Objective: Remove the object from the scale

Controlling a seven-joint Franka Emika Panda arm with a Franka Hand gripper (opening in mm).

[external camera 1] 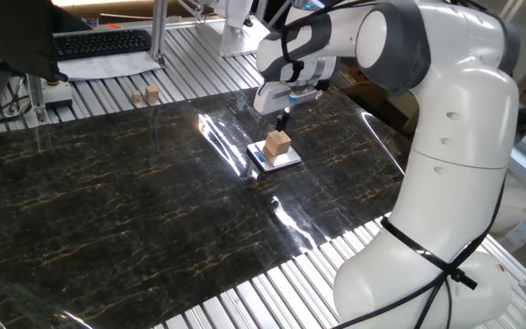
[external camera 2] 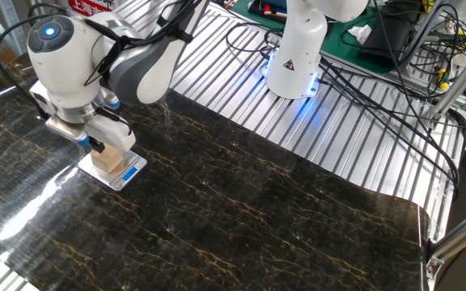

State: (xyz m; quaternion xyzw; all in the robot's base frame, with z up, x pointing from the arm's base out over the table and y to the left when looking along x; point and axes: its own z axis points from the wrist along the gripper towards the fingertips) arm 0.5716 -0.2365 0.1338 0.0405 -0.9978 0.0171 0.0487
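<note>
Other fixed view: end effector (external camera 2: 98, 145) over cube (external camera 2: 108, 159) on scale (external camera 2: 124, 173); finger spread unclear; legible Chinese writing on red sign.

Robotics lab, cable tangle (external camera 2: 395, 48), keyboard (external camera 1: 99, 42), slatted aluminium bench (external camera 2: 217, 73)

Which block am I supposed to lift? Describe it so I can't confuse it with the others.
On the dark marble-patterned table, find the small silvery scale below the gripper. The wooden cube sits on its plate. The two smaller blocks lie far off on the ribbed metal surface near the keyboard.
</note>
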